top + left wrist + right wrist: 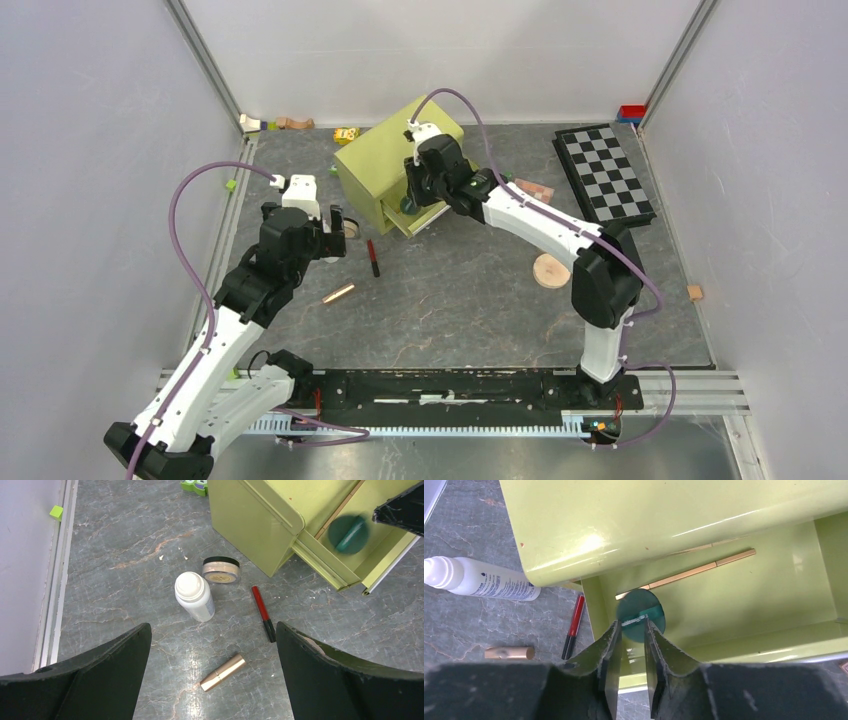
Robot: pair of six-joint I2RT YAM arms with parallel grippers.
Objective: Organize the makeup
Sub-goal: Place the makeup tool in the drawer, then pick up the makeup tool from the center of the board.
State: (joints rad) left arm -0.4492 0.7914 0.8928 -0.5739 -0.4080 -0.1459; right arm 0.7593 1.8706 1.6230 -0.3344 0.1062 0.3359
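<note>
My right gripper [633, 624] hangs over the open drawer [744, 595] of the lime-green box [385, 165], jaws a narrow gap apart. A blurred green disc [641, 614] with a green stick on it falls just past the tips, into the drawer. A thin gold stick [704, 569] rests at the drawer's back. My left gripper [212, 630] is wide open above the table, holding nothing. Below it lie a white bottle [195, 596], a tan compact [221, 570], a red-black pencil [263, 613] and a rose-gold tube [223, 672]. Another compact [550, 270] and a pink-brown palette [532, 190] lie right of the box.
A black-and-white chequered board [603, 175] sits at the back right. Small toy blocks [270, 123] lie along the back wall, one [694, 292] near the right edge. White walls close in the table on three sides.
</note>
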